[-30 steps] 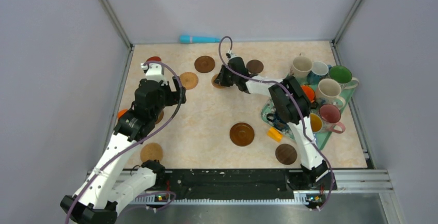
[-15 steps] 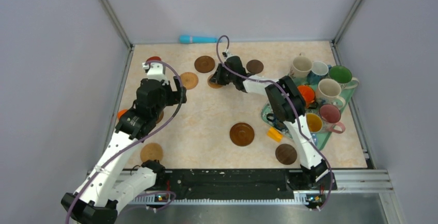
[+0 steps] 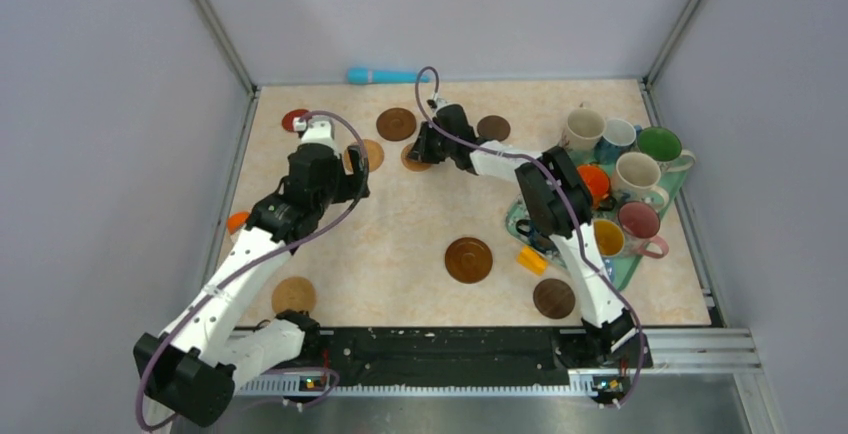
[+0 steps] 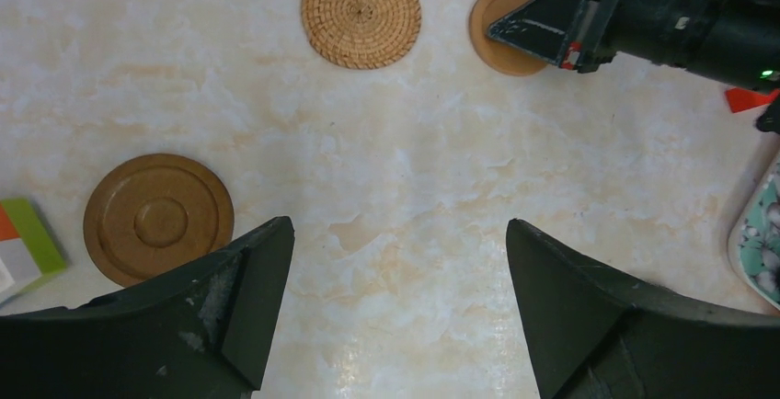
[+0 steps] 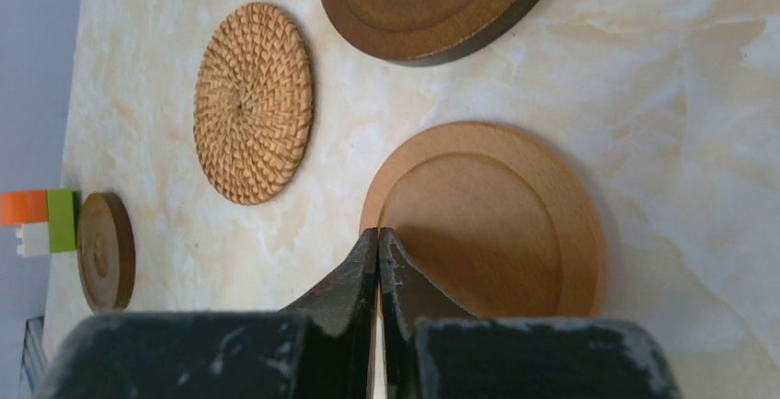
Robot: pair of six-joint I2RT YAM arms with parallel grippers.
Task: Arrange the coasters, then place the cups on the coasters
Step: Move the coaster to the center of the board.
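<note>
My right gripper [image 5: 378,233] is shut, its tips resting on the rim of a light wooden coaster [image 5: 497,224], with nothing between the jaws. In the top view it [image 3: 424,147] reaches far across the table to that coaster [image 3: 411,161]. A woven coaster [image 4: 361,12] and a dark brown one [image 3: 396,123] lie close by. My left gripper [image 4: 398,233] hangs open over bare table, a ridged brown coaster [image 4: 158,218] beside its left finger. Several cups, among them green [image 3: 658,144], cream [image 3: 637,172] and pink [image 3: 640,222], stand on the tray at the right.
A red coaster [image 3: 295,119] lies at the back left and a large ridged one [image 3: 468,259] mid-table. Further discs lie front left [image 3: 293,295] and front right [image 3: 553,298]. A teal tray [image 3: 628,272], an orange block [image 3: 532,260] and a blue tool [image 3: 385,76] are also here.
My left arm has shifted slightly right and down, uncovering more of the red coaster. The right gripper has slid slightly left with the light wooden coaster at its tips.
</note>
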